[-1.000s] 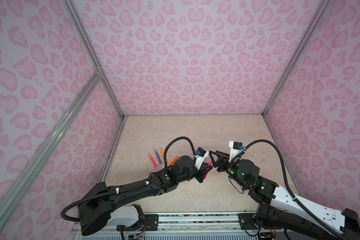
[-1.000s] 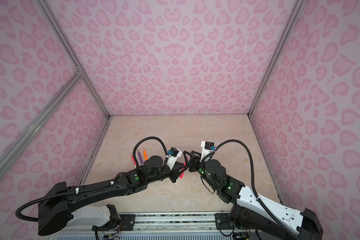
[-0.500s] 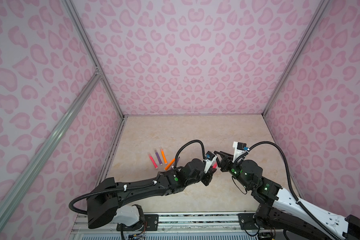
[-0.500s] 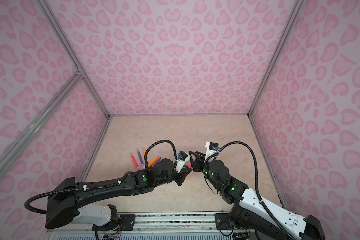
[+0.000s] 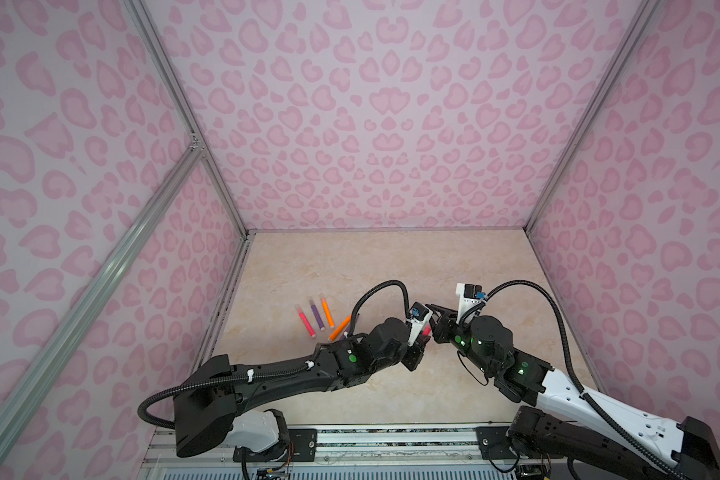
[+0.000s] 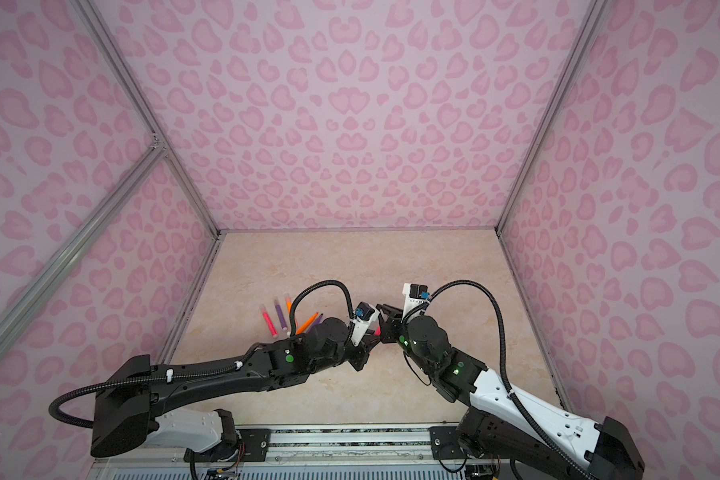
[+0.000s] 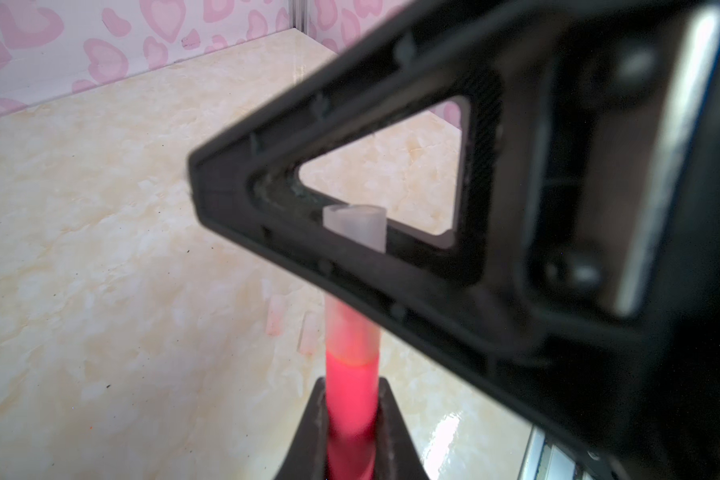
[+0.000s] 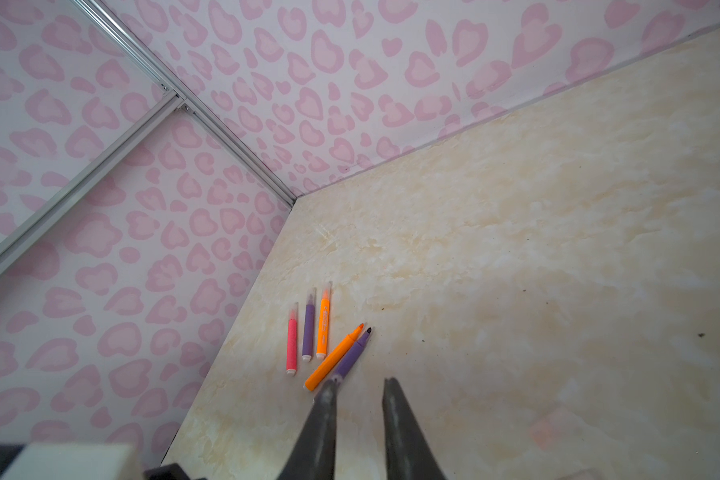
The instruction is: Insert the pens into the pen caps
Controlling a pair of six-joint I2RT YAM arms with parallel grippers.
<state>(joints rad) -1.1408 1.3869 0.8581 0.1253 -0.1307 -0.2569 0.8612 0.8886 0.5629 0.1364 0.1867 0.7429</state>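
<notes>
The left wrist view shows the left gripper [image 7: 352,390] pinching the pink pen [image 7: 351,376], which points straight out from between its fingers. A clear cap [image 7: 352,332] sits over the pen's far end, and one black finger [image 7: 233,199] of the right gripper [image 8: 360,386] crosses in front of that cap, hiding its middle. In the right wrist view that gripper's fingers stand a narrow gap apart with only worktop [image 8: 516,249] showing between them, so I cannot tell whether they pinch the cap. In both top views the two grippers meet tip to tip above the middle of the worktop, a little toward its front edge. Two loose caps [image 7: 276,318] lie close together on the worktop beyond the held pen. Near the left edge three capped pens [image 8: 308,332], pink, purple and orange, lie side by side. Just beside them a bare orange pen [image 8: 335,357] and a bare purple pen [image 8: 352,351] lie close against each other, tips toward the back edge.
</notes>
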